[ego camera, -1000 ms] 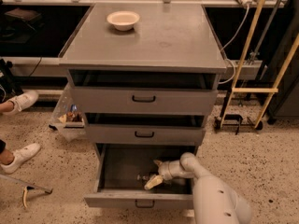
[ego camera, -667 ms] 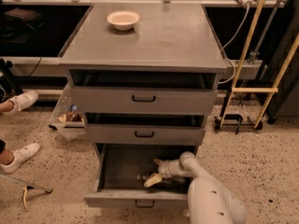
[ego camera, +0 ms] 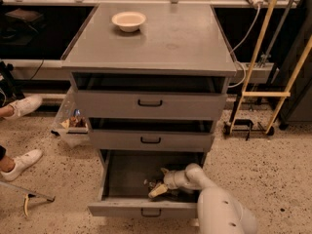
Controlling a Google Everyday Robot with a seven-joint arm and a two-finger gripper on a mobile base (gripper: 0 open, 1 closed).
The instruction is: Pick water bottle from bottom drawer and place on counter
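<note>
**Camera view, looking down on the front of a grey metal drawer cabinet.** The counter [ego camera: 180,40] forms the cabinet's flat top. A cream bowl [ego camera: 128,21] stands upright near its rear left corner. Below it, the top drawer [ego camera: 195,105] and the middle drawer [ego camera: 185,140] each stand slightly ajar, with a dark gap above each front and a small dark handle at its centre.

The bottom drawer [ego camera: 122,177] is pulled well out, showing its dark floor. The robot's white arm [ego camera: 222,211] enters from the lower right and bends over the drawer's front right corner. The gripper [ego camera: 158,190] sits low inside the drawer, near the middle of the floor and towards the front wall, with its pale tip pointing left. The gripper is open.

The water bottle cannot be made out as a separate thing. Only a small indistinct shape [ego camera: 149,182] lies on the drawer floor, touching or just beside the gripper tip, and nothing on the counter matches the bottle.

**Surroundings.**
- A clear plastic bin [ego camera: 68,128] with small items in it stands on the speckled floor [ego camera: 273,169], just left of the cabinet.
- Two white shoes [ego camera: 23,106] [ego camera: 22,162] show at the left edge.
- A yellow frame [ego camera: 265,87] stands to the right of the cabinet, well apart from the arm.
</note>
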